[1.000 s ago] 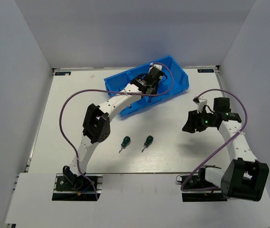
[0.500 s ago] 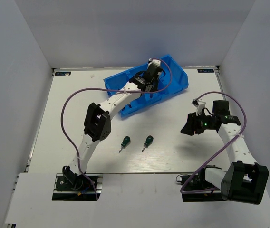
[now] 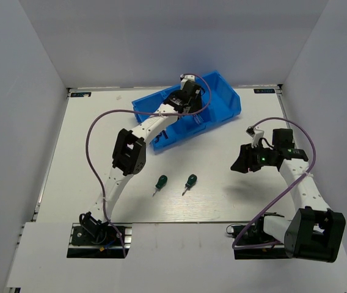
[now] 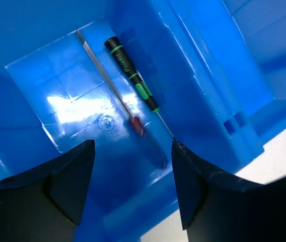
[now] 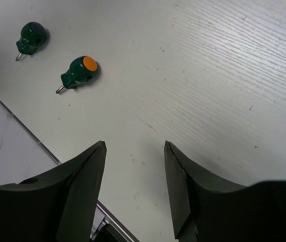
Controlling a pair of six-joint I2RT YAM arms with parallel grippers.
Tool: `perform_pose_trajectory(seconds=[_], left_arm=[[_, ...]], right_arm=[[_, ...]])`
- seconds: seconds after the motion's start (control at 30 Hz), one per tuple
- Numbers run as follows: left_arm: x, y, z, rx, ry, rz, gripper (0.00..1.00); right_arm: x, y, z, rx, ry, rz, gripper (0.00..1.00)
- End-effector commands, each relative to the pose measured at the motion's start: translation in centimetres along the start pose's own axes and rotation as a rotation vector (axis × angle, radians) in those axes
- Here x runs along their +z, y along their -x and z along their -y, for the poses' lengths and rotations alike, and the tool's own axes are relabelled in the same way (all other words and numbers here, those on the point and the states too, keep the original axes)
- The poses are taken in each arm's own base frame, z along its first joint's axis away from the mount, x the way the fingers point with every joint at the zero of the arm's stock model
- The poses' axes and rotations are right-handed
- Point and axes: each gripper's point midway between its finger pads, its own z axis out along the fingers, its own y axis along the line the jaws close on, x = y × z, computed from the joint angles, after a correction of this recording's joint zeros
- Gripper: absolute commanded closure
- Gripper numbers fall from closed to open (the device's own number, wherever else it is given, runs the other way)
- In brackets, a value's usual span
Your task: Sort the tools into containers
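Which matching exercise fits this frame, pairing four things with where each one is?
Things:
1. left end effector
2. right end effector
3. orange-capped stubby screwdriver
4. slim black-and-green screwdriver

Places:
A. lying inside a compartment of the blue tray
B. lying on the bare table, outside the tray
C. open above the table, holding nothing
D. open above a tray compartment, holding nothing

Pairs: 1-D, 2-C, 3-B, 4-A

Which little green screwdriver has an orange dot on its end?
The screwdriver nearer the right fingers: its handle end has an orange cap. The other one, farther away, is plain green.
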Motion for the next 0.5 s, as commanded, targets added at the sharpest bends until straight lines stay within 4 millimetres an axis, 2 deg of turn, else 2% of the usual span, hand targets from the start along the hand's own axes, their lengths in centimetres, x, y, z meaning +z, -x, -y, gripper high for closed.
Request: perform_pose_trajectory(seconds=[0.0,0.07,0.13,0.27,0.3,0.33,0.37,0.43,0.47], left_arm=[[-1.0,0.2,0.7,-0.013,-0.038,-0.019,0.26],[-0.9,-0.2,0.5,-0.01,-0.034,-0.027,0.26],[-0.8,-1.5,0.0,0.001,-0.027,-0.065,0.28],[-0.4,-4.4,-0.4,0.019,-0.037,-0.145,0.41],[-0.2,-6.3,-1.0,0.031,-0.024,-0.192,0.43],[-0.6,-7.1,-0.6,0.05,-0.038,-0.212,0.47],[-0.7,-8.9,-1.2,0.058,-0.04,-0.256,0.47],[-1.1,-10.5,-1.0,0.081,-0.059,-0.284,0.51],[-1.9,-12.3,-1.1,0.092,-0.072,-0.326,0.51]], right_arm=[[0.3,0.6,0.1,0.008,0.003,0.019,0.44],[0.4,0.8,0.1,0.007,0.004,0.026,0.44],[0.6,0.7,0.3,0.013,0.001,0.026,0.44],[0.8,0.7,0.5,0.022,-0.002,0.024,0.44],[0.8,0.8,0.6,0.023,-0.003,0.026,0.44],[0.8,0.8,0.6,0.025,-0.006,0.025,0.44],[0.8,0.9,0.6,0.028,-0.004,0.03,0.44],[0.9,0.9,0.8,0.032,-0.006,0.027,0.44],[1.0,1.0,0.8,0.034,-0.005,0.028,0.44]])
